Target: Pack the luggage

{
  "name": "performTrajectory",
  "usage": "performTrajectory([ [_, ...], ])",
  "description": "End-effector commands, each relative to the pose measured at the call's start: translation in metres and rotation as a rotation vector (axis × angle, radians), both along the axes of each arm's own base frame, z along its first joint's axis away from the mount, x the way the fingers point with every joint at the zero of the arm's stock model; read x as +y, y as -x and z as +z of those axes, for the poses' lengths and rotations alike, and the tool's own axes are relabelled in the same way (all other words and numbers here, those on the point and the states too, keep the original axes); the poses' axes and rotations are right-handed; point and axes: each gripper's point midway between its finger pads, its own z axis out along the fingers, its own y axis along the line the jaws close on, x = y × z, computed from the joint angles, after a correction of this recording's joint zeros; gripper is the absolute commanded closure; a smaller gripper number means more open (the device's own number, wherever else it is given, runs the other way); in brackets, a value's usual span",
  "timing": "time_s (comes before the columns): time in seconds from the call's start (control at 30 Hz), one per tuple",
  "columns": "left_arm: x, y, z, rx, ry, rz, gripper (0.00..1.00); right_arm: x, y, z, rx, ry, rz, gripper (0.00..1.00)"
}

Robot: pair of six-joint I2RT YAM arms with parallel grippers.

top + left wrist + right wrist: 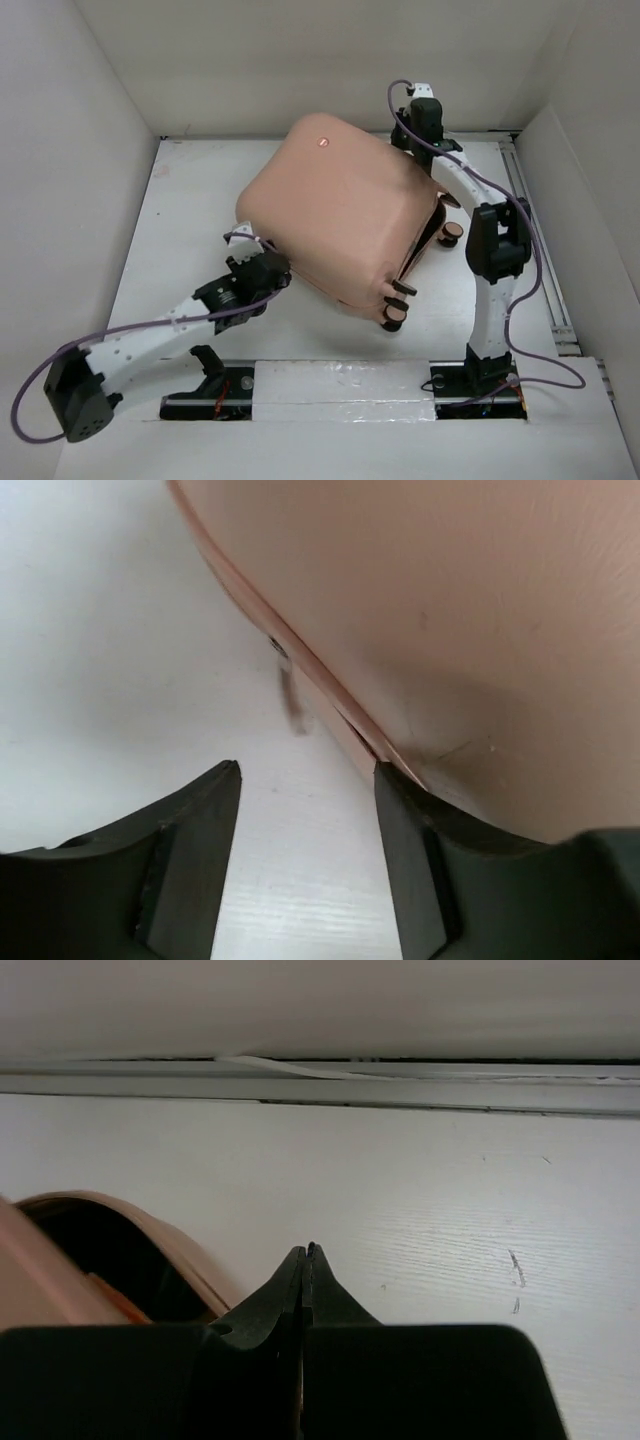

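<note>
Nearing the finish, lid lowered
The luggage (335,215) lies on the tabletop (180,250) just right of the left end effector (306,770), jaws parted, empty; the right end effector (307,1250) is pinched shut beside an open seam gap. Closing appears unfinished.

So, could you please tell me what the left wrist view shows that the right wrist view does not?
Only the left wrist view: the left gripper open, its fingers beside the seam of the luggage, where what looks like a zipper pull hangs. Only the right wrist view: the right gripper shut, the luggage's dark inside, and a grey rail along the edge of the table. Both: the pink shell and the white table.
</note>
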Motion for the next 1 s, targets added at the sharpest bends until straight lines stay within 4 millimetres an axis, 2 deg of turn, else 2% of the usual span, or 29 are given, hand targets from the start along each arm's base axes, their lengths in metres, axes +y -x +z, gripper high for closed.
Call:
performTrajectory([
  [0.0,0.017,-0.023,0.121,-0.345,0.222,0.164,0.46,0.064,0.047,0.087,-0.061,-0.149,0.216,0.99],
  [0.03,0.018,-0.026,0.141,-0.409,0.260,0.167,0.45,0.049,0.050,0.111,-0.104,-0.151,0.185,0.92],
  [0.1,0.033,-0.026,0.162,-0.483,0.242,0.192,0.43,0.017,0.053,0.121,-0.121,-0.146,0.103,0.83],
  [0.13,0.033,-0.030,0.183,-0.537,0.283,0.201,0.40,0.006,0.056,0.128,-0.133,-0.142,0.075,0.73],
  [0.17,0.037,-0.032,0.197,-0.574,0.296,0.218,0.38,-0.006,0.068,0.153,-0.177,-0.144,0.049,0.68],
  [0.2,0.029,-0.039,0.203,-0.584,0.300,0.190,0.38,-0.025,0.073,0.159,-0.188,-0.152,-0.014,0.64],
  [0.23,0.034,-0.048,0.211,-0.603,0.277,0.190,0.38,-0.035,0.083,0.142,-0.151,-0.145,-0.046,0.61],
  [0.27,0.030,-0.056,0.238,-0.663,0.324,0.175,0.38,-0.048,0.102,0.168,-0.211,-0.154,-0.069,0.59],
  [0.3,0.019,-0.065,0.248,-0.675,0.331,0.112,0.37,-0.058,0.111,0.173,-0.236,-0.154,-0.093,0.59],
  [0.33,0.024,-0.092,0.239,-0.646,0.283,0.142,0.37,-0.072,0.125,0.139,-0.179,-0.158,-0.156,0.59],
  [0.37,0.025,-0.107,0.241,-0.633,0.271,0.132,0.37,-0.084,0.137,0.134,-0.185,-0.170,-0.202,0.82],
  [0.4,0.025,-0.122,0.267,-0.663,0.297,0.106,0.37,-0.093,0.164,0.158,-0.255,-0.230,-0.243,0.94],
  [0.43,0.025,-0.158,0.246,-0.592,0.270,0.051,0.37,-0.106,0.180,0.148,-0.250,-0.241,-0.315,1.00],
  [0.47,0.030,-0.176,0.240,-0.555,0.274,0.050,0.37,-0.112,0.198,0.103,-0.186,-0.234,-0.348,1.00],
  [0.5,0.034,-0.193,0.252,-0.556,0.298,0.031,0.37,-0.117,0.220,0.119,-0.262,-0.289,-0.366,1.00],
  [0.53,0.030,-0.207,0.245,-0.523,0.329,-0.026,0.39,-0.121,0.232,0.105,-0.256,-0.302,-0.388,1.00],
  [0.57,0.047,-0.238,0.214,-0.460,0.314,0.023,0.40,-0.120,0.246,0.065,-0.189,-0.288,-0.390,1.00],
  [0.6,0.052,-0.250,0.201,-0.421,0.307,0.033,0.40,-0.121,0.256,0.054,-0.173,-0.294,-0.396,1.00],
  [0.63,0.052,-0.264,0.211,-0.428,0.316,0.020,0.40,-0.123,0.271,0.047,-0.158,-0.304,-0.403,1.00],
  [0.67,0.050,-0.285,0.171,-0.329,0.313,0.006,0.40,-0.121,0.278,0.035,-0.134,-0.309,-0.399,1.00],
  [0.7,0.051,-0.294,0.159,-0.286,0.310,0.010,0.40,-0.123,0.288,0.009,-0.085,-0.289,-0.406,1.00],
  [0.73,0.054,-0.300,0.153,-0.257,0.297,0.000,0.40,-0.125,0.296,0.004,-0.083,-0.300,-0.422,1.00],
  [0.77,0.047,-0.303,0.137,-0.220,0.309,-0.028,0.40,-0.126,0.300,-0.005,-0.078,-0.309,-0.427,1.00],
  [0.8,0.044,-0.303,0.120,-0.183,0.313,-0.040,0.40,-0.120,0.305,-0.027,-0.048,-0.306,-0.404,1.00],
  [0.83,0.040,-0.304,0.117,-0.194,0.338,-0.047,0.40,-0.117,0.304,-0.030,-0.054,-0.317,-0.385,1.00],
  [0.87,0.038,-0.293,0.080,-0.133,0.353,-0.043,0.41,-0.113,0.298,-0.037,-0.045,-0.321,-0.371,1.00],
  [0.9,0.034,-0.282,0.086,-0.156,0.384,-0.066,0.41,-0.101,0.294,-0.041,-0.025,-0.321,-0.305,1.00],
  [0.93,0.030,-0.273,0.080,-0.158,0.417,-0.060,0.41,-0.090,0.286,-0.035,-0.026,-0.318,-0.258,1.00],
  [0.97,0.033,-0.260,0.056,-0.147,0.425,-0.042,0.41,-0.083,0.276,-0.053,0.044,-0.286,-0.230,1.00],
])
